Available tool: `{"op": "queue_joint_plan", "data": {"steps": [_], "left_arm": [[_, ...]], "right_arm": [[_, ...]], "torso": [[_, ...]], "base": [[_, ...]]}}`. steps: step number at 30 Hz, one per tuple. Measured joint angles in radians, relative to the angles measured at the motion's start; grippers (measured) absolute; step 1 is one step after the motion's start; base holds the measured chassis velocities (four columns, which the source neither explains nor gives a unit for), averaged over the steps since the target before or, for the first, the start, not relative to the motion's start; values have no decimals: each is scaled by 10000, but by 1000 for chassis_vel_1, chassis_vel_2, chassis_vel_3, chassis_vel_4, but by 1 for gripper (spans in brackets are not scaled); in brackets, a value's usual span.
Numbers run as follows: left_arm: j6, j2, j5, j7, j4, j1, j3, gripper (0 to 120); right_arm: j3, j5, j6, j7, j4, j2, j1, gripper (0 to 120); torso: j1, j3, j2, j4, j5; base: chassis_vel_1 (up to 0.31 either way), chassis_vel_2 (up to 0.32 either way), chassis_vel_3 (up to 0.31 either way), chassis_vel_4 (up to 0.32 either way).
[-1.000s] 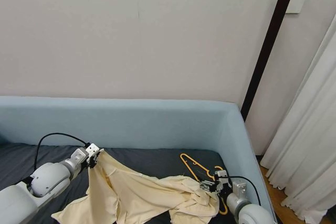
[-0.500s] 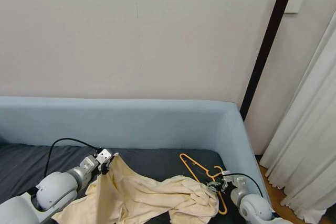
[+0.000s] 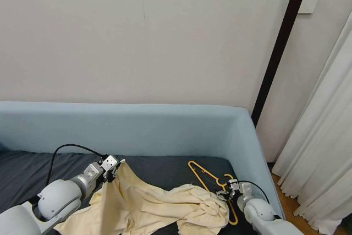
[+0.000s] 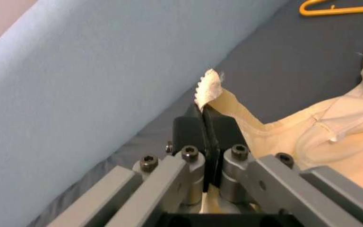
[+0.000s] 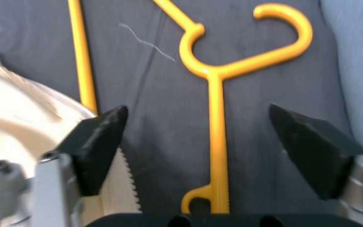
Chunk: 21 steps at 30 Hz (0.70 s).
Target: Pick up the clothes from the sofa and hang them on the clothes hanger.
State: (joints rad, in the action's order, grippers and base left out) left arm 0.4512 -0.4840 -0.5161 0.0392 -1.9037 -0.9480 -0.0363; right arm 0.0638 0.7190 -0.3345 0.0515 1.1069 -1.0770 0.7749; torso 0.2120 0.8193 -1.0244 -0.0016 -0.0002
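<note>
A cream garment [image 3: 154,206] lies crumpled on the dark grey sofa seat [image 3: 165,164]. My left gripper [image 3: 115,168] is shut on one raised edge of the cream garment [image 4: 210,88], pinched between its black pads [image 4: 188,128]. An orange hanger [image 3: 206,177] lies flat on the seat to the right of the cloth. My right gripper [image 3: 226,191] hovers over the orange hanger [image 5: 214,99], open, its fingers [image 5: 96,146] astride the hanger's stem, next to the garment's edge [image 5: 17,113].
The light blue sofa back [image 3: 137,130] and right armrest [image 3: 250,152] wall in the seat. A dark vertical pole [image 3: 278,48] rises behind the armrest, with white curtains [image 3: 324,147] at the far right.
My left gripper has carried the garment's edge to the right. The right gripper has moved off the cloth and a little farther right, over the hanger.
</note>
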Motion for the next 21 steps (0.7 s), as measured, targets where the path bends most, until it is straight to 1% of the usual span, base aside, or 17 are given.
{"op": "queue_joint_plan", "data": {"steps": [1,2,5,6,7,8,12,13,16,17,18,20,21], "left_arm": [[0,0,0,0,0,0,0,0],[13,5,-21,-1,-15,-9,2,0],[29,40,-44,-6,-57,-75,-15,0],[32,51,-45,-8,-67,-91,-24,0],[32,51,-45,-8,-67,-91,-24,0],[36,58,-46,-12,-78,-111,-37,0],[58,81,-61,-20,-103,-109,-44,0],[58,81,-61,-20,-103,-109,-44,0],[63,112,-122,-24,-82,-58,-45,0],[64,131,-146,-28,-82,-52,-44,0],[64,131,-146,-28,-82,-52,-44,0],[65,153,-178,-31,-86,-51,-44,0],[64,163,-189,-33,-87,-51,-44,0]], "right_arm": [[0,0,0,0,0,0,0,83],[0,-12,19,-34,-140,-68,-25,77],[-1,-81,83,-111,-385,-190,-72,65],[0,-93,92,-128,-445,-214,-80,62],[0,-93,92,-128,-445,-214,-80,62],[0,-119,108,-147,-516,-246,-85,54],[-27,-127,134,-178,-582,-272,-76,36],[-27,-127,134,-178,-582,-272,-76,36],[-70,-82,163,-191,-577,-252,-51,25],[-93,-72,194,-192,-575,-247,-35,19],[-93,-72,194,-192,-575,-247,-35,19],[-105,-70,279,-192,-571,-239,-15,11],[-113,-76,349,-190,-563,-234,-6,5]], "torso": [[0,0,0,0,0],[0,0,0,0,1],[0,0,0,1,1],[0,0,0,2,1],[0,0,0,2,1],[0,0,0,1,1],[0,0,0,1,0],[0,0,0,1,0],[0,0,0,0,1],[0,0,0,0,1],[0,0,0,0,1],[0,0,0,1,1],[0,0,0,1,1]], "base": [[0,0,0,0],[0,0,0,0],[0,0,0,0],[0,0,0,0],[0,0,0,0],[0,0,0,0],[0,0,0,0],[0,0,0,0],[0,0,0,0],[0,0,0,0],[0,0,0,0],[0,0,0,0],[0,0,0,0]]}}
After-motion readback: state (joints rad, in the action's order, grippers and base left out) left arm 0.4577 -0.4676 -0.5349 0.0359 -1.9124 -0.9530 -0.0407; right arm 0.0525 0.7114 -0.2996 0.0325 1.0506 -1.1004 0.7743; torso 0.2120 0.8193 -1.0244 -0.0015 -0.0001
